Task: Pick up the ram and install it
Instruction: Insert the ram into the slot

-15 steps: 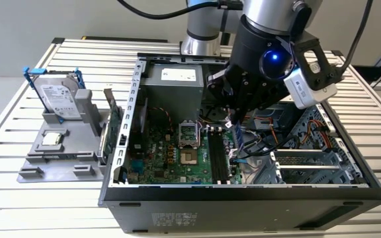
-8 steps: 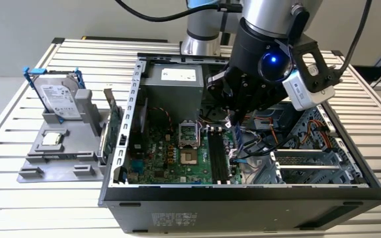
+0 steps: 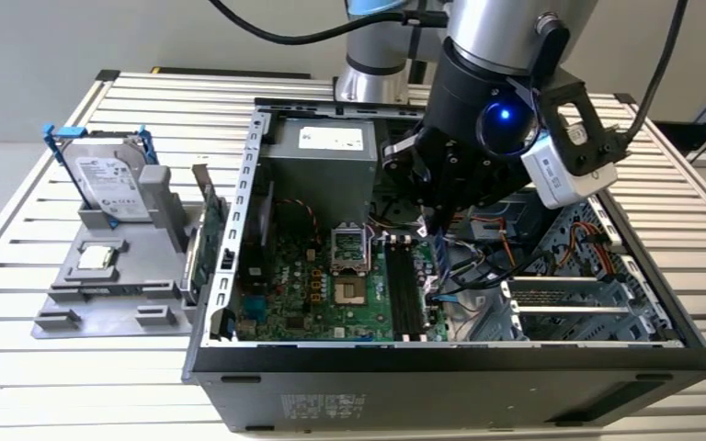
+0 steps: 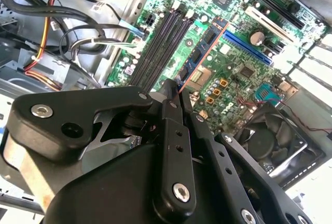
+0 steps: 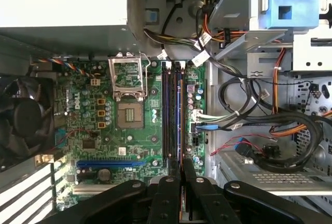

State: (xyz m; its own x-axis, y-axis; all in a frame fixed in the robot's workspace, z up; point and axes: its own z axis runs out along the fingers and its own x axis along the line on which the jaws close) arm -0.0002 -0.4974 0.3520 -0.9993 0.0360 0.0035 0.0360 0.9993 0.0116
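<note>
The end effector [image 3: 433, 219] is seen lowered inside the open computer case [image 3: 451, 386], and its fingers [image 4: 168, 99] are closed on the ram [image 4: 207, 45], which is pinched by its flat faces. In the second wrist view the dark-blue stick is held on edge, its black chips turned to one side and a thin orange edge showing along it. Its long axis is carried level over the motherboard [image 4: 228, 79] and is lined up parallel with the black memory slots [image 5: 167, 115] directly below the end effector [image 5: 181, 169]. One end of the stick is directed towards the power supply [image 5: 62, 1] and the other back under the fingers. The lower edge is held above the slots and is not touching them. The open processor socket [image 5: 128, 115] is found just beside the slots, to one side of the end effector, with the black fan [image 5: 21, 123] further out on that side. A tangle of cables [image 5: 270, 130] is seen on the opposite side, near the drive bays. Outside the case, well apart from the end effector, a hard drive [image 3: 110, 184] in a blue frame is stood upright in a grey holder on the bench [image 3: 34, 367]. A green card [image 3: 212, 230] is stood just outside the case wall.
</note>
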